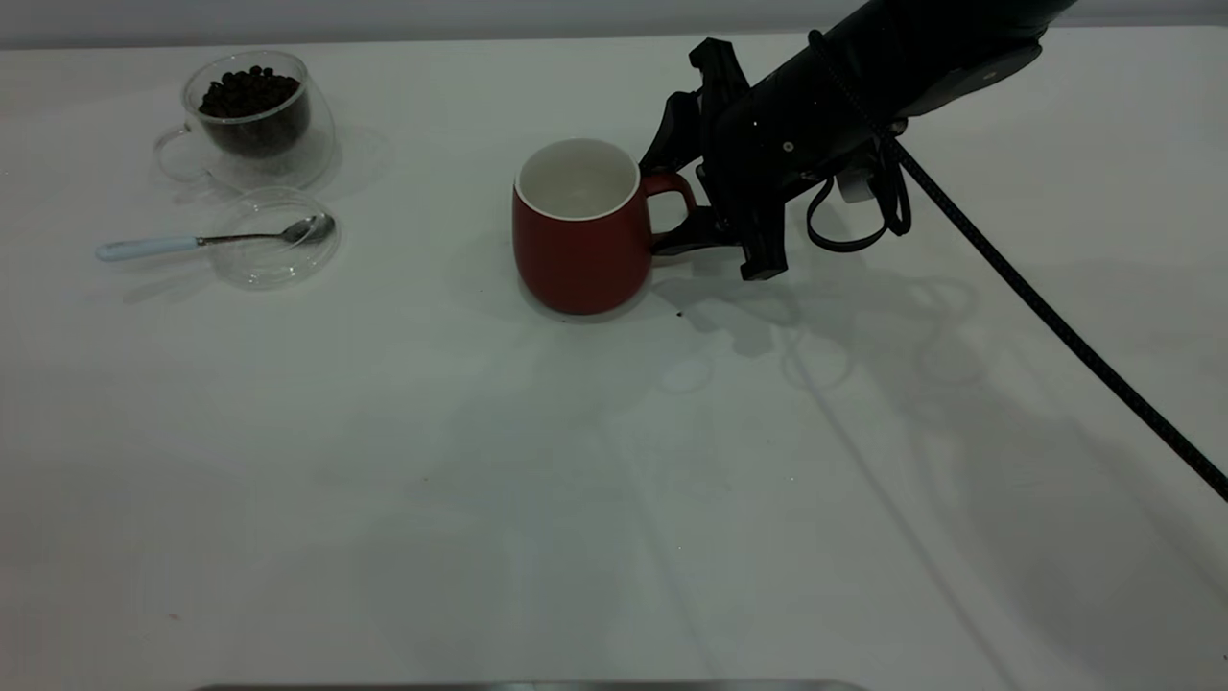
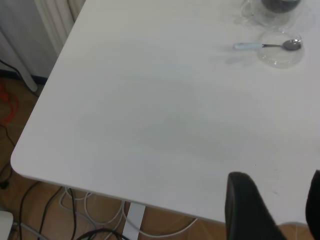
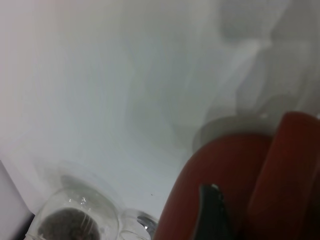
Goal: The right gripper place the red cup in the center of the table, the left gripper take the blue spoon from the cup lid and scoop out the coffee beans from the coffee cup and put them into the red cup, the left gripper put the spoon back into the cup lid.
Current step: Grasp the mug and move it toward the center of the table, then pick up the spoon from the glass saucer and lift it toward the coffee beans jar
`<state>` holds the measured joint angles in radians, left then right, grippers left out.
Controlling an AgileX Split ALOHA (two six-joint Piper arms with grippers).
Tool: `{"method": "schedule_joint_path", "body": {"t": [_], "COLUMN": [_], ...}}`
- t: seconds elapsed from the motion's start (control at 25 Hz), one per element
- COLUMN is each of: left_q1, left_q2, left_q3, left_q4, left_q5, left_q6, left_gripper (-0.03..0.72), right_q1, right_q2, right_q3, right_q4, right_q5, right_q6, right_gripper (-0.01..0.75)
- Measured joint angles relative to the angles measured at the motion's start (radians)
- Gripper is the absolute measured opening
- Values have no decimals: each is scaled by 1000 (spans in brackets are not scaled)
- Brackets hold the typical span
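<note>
The red cup [image 1: 580, 230] stands upright on the white table [image 1: 614, 480] near its middle, its white inside bare. My right gripper [image 1: 656, 206] reaches in from the right and is open around the cup's loop handle, one finger above and one below. In the right wrist view one finger [image 3: 211, 212] lies against the red cup [image 3: 220, 165]. The glass coffee cup [image 1: 254, 120] with coffee beans [image 1: 247, 93] stands at the far left. The blue spoon [image 1: 206, 240] lies across the clear cup lid [image 1: 273, 251] in front of it. My left gripper [image 2: 277, 205] is open by the table's near edge, far from the spoon [image 2: 265, 46].
The right arm and its black cable [image 1: 1055, 326] cross the right side of the table. The left wrist view shows the table's edge [image 2: 45, 170] with cables and floor below it.
</note>
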<state>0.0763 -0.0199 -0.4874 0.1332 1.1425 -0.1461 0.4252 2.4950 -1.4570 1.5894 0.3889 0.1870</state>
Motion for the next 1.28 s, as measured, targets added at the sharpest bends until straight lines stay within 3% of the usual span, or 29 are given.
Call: {"method": "schedule_joint_path", "body": {"t": [0.36, 0.72, 0.88, 1.04, 1.28], "left_q1": [0, 0, 0, 0, 0], "left_q2": [0, 0, 0, 0, 0], "left_q3": [0, 0, 0, 0, 0], "left_q4": [0, 0, 0, 0, 0], "left_q5": [0, 0, 0, 0, 0], "left_q6": [0, 0, 0, 0, 0], "left_gripper": [354, 354, 354, 354, 354], "right_q1": [-11, -100, -143, -159, -161], "right_q2": [2, -80, -147, -304, -650], "right_q3": [0, 0, 0, 0, 0], "right_q4": [-58, -236, -391, -707, -1203], "right_q5": [18, 20, 26, 160, 548], "right_q6": [-35, -96, -205, -428, -585], "right_gripper": [561, 561, 561, 561, 561]}}
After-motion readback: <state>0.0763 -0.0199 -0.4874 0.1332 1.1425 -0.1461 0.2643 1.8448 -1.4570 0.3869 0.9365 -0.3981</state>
